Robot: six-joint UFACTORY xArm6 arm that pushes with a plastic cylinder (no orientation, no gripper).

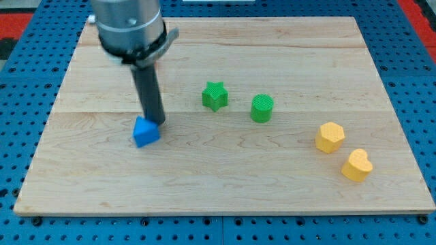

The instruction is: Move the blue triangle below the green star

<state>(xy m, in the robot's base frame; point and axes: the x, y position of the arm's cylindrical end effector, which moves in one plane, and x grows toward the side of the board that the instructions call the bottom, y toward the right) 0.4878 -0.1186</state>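
Note:
The blue triangle (146, 132) lies on the wooden board (225, 184), left of centre. The green star (214, 95) sits up and to the right of it, well apart. My tip (155, 123) is at the blue triangle's upper right edge, touching or nearly touching it. The dark rod rises from there to the arm's grey body at the view's top left.
A green cylinder (261, 108) stands just right of the green star. A yellow hexagon and a yellow heart-shaped block (330, 137) (357, 165) lie at the right side of the board. A blue pegboard surface (422, 82) surrounds the board.

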